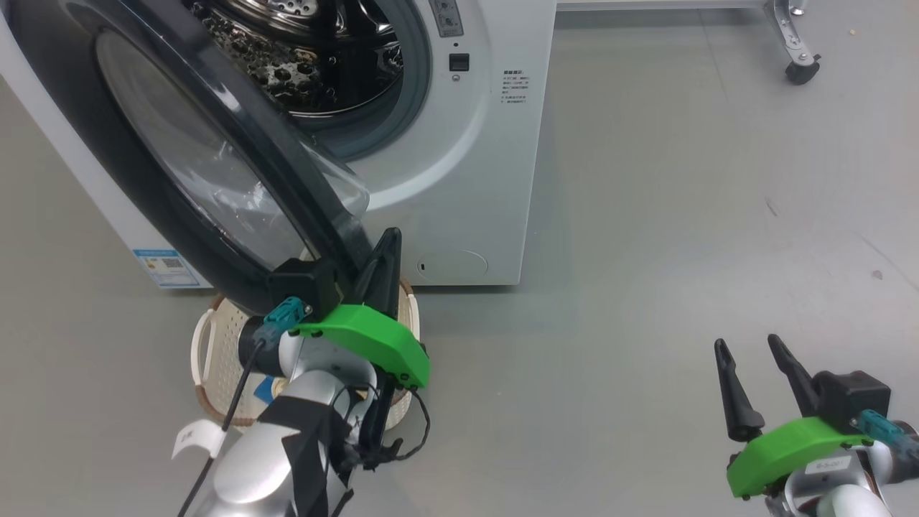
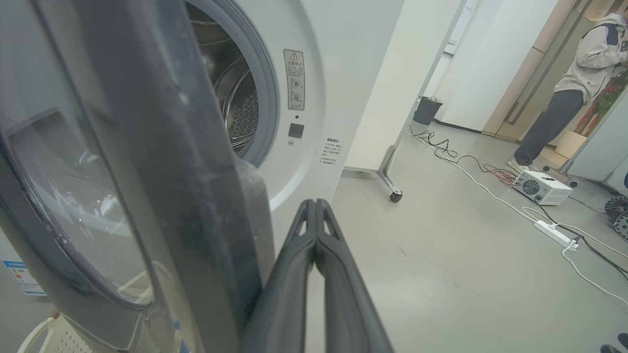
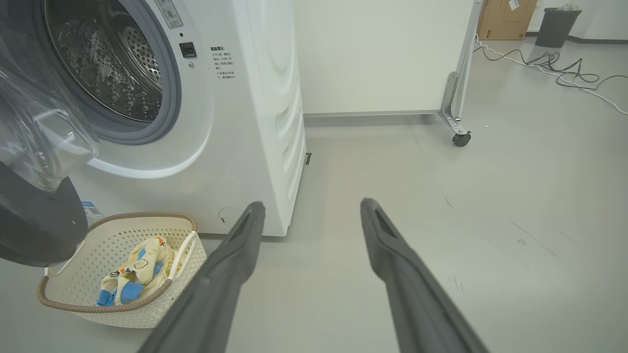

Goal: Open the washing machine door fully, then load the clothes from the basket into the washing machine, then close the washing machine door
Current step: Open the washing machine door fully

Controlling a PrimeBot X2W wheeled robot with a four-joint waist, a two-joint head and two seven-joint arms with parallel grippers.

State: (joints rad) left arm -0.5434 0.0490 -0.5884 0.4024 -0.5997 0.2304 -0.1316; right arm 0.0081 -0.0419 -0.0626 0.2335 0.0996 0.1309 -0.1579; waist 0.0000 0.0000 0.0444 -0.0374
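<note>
Head view: the washing machine door (image 1: 179,158) stands part open, swung out from the washing machine (image 1: 467,179) front, its free edge pointing down toward me and overhanging the basket (image 1: 208,345). My left gripper (image 1: 390,240) has fingers pressed together, empty, just beside that edge on the drum-facing side; probably touching, can't confirm. The basket sits on the floor (image 1: 646,215) near the machine's front, long axis along it, with the clothes (image 3: 137,272) bunched inside. My right gripper (image 1: 747,345) is spread and empty, well right of the machine over open floor.
</note>
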